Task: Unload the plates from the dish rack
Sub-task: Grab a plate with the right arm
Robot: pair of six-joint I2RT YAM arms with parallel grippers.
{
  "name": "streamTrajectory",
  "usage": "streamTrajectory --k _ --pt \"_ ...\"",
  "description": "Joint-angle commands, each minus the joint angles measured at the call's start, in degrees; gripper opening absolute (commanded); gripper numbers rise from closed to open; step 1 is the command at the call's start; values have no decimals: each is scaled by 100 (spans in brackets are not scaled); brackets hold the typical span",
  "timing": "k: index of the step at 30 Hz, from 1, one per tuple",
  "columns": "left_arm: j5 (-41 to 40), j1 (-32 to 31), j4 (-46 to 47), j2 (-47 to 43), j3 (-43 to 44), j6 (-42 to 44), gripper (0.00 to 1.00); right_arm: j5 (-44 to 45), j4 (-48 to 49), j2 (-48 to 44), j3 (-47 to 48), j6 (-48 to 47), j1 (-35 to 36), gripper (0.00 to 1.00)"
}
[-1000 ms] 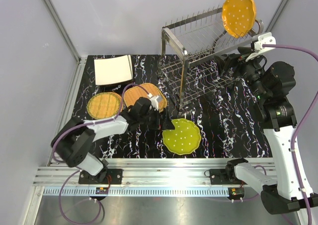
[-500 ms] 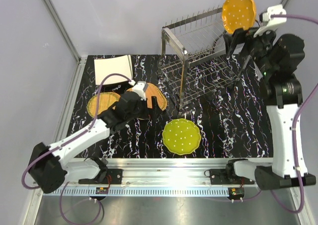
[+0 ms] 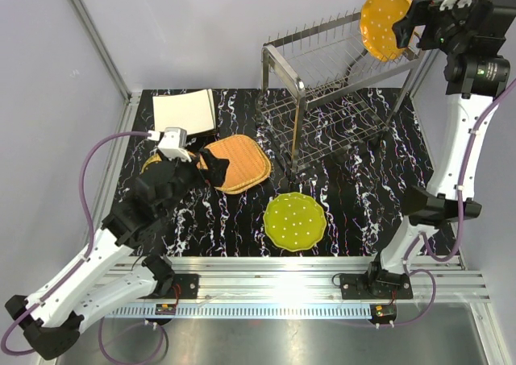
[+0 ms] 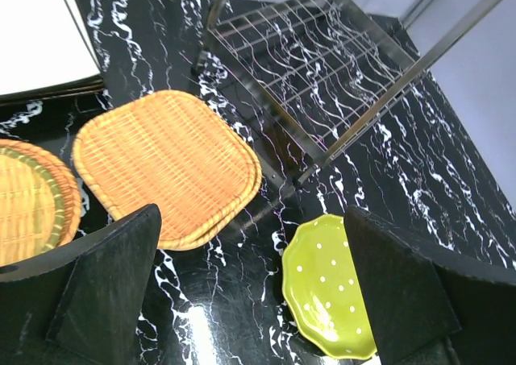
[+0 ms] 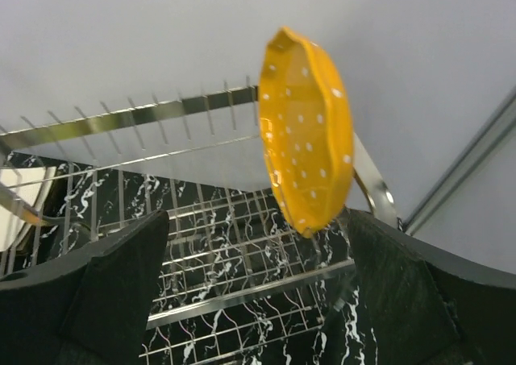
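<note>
One plate stands in the dish rack (image 3: 339, 99): a scalloped orange dotted plate (image 3: 387, 22), upright on the upper tier's right end. The right gripper (image 3: 407, 22) hovers just beside it, jaws spread wide, holding nothing. On the black marbled table (image 3: 363, 188) lie one green dotted plate (image 3: 295, 220), what look like two stacked woven rounded-square plates (image 3: 238, 162), a round woven plate (image 4: 32, 208) and a cream square stack (image 3: 184, 113) whose count I cannot tell. The left gripper (image 3: 211, 167) hangs above them, also spread wide and holding nothing.

Orange plate (image 5: 309, 131) edge free above; dish rack (image 5: 161, 114) prongs crowd lower left.
</note>
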Motion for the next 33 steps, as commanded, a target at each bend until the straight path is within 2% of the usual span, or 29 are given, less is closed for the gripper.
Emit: streamTrajectory --k 1,7,19,33 --pt "-360 -12 -62 -208 -49 -49 99 -506 -78 173 394 144 -383 100" --pt "-412 -12 -211 -384 -172 -207 99 -752 380 664 516 233 -560 97" --pt "-579 -3 -352 -613 -304 -357 99 -796 1285 1412 736 488 -612 81" --pt "-623 -3 -229 -569 -313 -269 99 -963 1594 1825 789 295 -586 67"
